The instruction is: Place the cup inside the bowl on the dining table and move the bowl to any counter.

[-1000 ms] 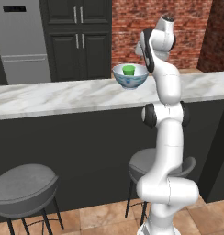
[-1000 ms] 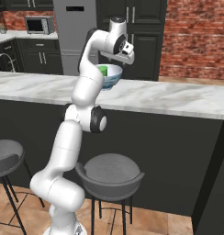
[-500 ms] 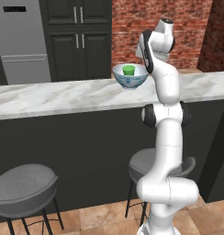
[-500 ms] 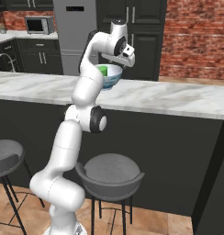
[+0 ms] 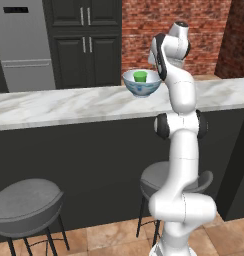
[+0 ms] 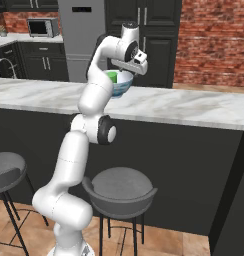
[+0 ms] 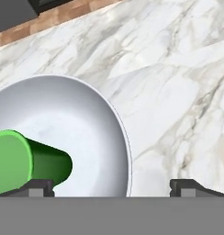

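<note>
Green cup (image 7: 22, 160) lying inside white bowl (image 7: 86, 124) on marble dining table (image 7: 178, 92). Gripper (image 7: 111, 186) above bowl's rim, jaws spread wide, grasping nothing.

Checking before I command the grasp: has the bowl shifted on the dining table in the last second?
No. The bowl with the cup in it sits at the same spot on the dining table, below the same dark cabinet doors.
</note>
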You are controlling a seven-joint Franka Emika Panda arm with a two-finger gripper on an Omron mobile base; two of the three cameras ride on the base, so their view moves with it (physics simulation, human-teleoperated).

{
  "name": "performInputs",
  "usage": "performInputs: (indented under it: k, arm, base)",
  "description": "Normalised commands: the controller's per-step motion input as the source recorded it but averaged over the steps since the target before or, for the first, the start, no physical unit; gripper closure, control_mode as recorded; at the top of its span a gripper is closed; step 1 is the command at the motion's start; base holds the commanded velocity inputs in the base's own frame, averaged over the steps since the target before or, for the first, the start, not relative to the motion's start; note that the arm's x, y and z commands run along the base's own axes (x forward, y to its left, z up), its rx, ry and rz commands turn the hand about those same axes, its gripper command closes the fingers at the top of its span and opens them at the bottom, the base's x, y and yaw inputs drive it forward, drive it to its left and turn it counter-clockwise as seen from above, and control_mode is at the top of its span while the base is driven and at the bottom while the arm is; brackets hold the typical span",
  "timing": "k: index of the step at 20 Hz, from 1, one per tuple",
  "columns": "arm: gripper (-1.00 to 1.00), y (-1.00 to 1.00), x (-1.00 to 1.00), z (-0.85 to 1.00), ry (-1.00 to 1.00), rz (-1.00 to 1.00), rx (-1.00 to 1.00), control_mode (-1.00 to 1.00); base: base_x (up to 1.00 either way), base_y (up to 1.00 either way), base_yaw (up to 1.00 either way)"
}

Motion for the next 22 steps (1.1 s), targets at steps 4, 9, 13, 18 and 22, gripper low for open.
performInputs:
  k: [4, 9, 13, 18, 22]
  arm:
    - [-1.00, 0.00, -0.08, -0.26, 0.00, 0.00, 0.01, -1.00]
    - [-1.00, 0.00, -0.08, -0.31, 0.00, 0.00, 0.00, -1.00]
    - [-1.00, 0.00, -0.07, -0.25, 0.00, 0.00, 0.00, -1.00]
    - [-1.00, 0.00, -0.04, -0.12, 0.00, 0.00, 0.09, -1.00]
    - [-1.00, 0.00, -0.01, -0.01, 0.00, 0.00, 0.20, -1.00]
  base:
    - [0.00, 0.00, 0.00]
    - [0.00, 0.00, 0.00]
    - [0.00, 0.00, 0.00]
    - [0.00, 0.00, 0.00]
    - [0.00, 0.00, 0.00]
